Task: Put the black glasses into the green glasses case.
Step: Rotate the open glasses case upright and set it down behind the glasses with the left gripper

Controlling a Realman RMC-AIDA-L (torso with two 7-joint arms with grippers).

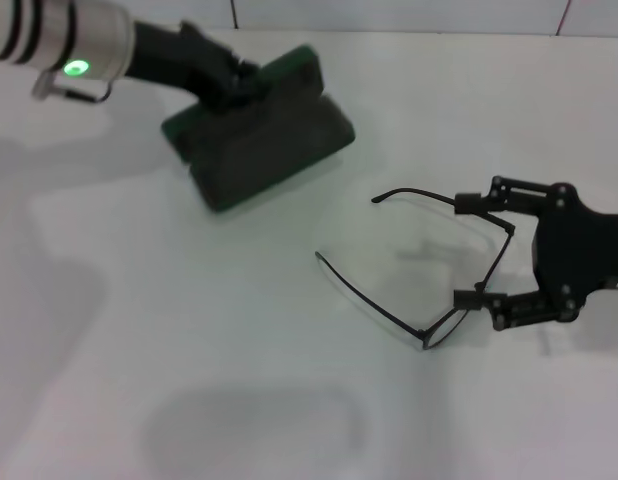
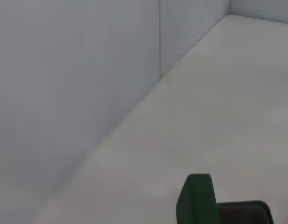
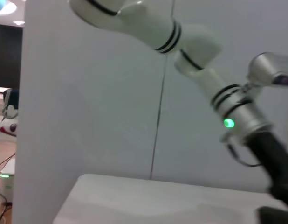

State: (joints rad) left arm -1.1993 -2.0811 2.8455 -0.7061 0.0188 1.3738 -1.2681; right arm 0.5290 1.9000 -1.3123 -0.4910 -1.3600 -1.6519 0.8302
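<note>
The green glasses case (image 1: 274, 150) lies at the back left of the white table with its lid raised. My left gripper (image 1: 227, 82) is on the case at the lid's back edge and seems shut on it. The lid's edge also shows in the left wrist view (image 2: 197, 198). The black glasses (image 1: 389, 314) lie unfolded on the table at the right, temple arms pointing left. My right gripper (image 1: 471, 250) is open, with one finger over the far temple arm and the other near the middle of the glasses' front. The glasses are out of view in both wrist views.
The white table (image 1: 189, 330) stretches bare in front and to the left. A pale wall (image 2: 65, 70) borders the table's far side. The right wrist view shows the left arm (image 3: 237, 116) against that wall.
</note>
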